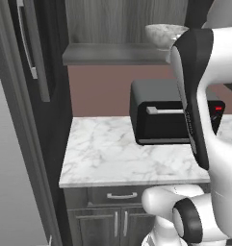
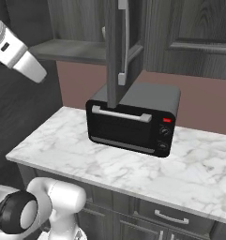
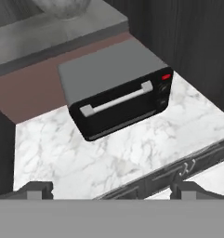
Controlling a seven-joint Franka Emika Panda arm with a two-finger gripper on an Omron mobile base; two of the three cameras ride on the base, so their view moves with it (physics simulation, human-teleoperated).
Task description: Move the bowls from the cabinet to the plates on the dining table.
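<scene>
While the marbled bowl (image 1: 166, 33) sits on the open cabinet's shelf (image 1: 115, 54), near the shelf's right end and above the toaster oven, the task looks barely begun: nothing is in the gripper (image 3: 111, 191), whose two fingertips stand wide apart and empty, looking down over the worktop from well short of the shelf. I see no plates and no dining table from here, and I cannot make out the second, cream bowl, so both carries seem to be left, by my reading.

The room is a dark grey wood-grain kitchen. The cabinet (image 2: 189, 33) spans the top of the wall, one door (image 2: 118, 47) swung out towards the base with its long silver handle (image 2: 124, 42) on its edge; a dull red-brown backsplash (image 1: 100, 89) runs beneath the shelf. A tall dark unit (image 1: 38, 96) closes the left side.

The white grey-veined marble worktop (image 1: 108, 158) carries a black toaster oven (image 2: 133, 122) towards its back edge, door handle facing the front. Below the front edge sit dark drawers (image 1: 115, 196) with short silver handles.
</scene>
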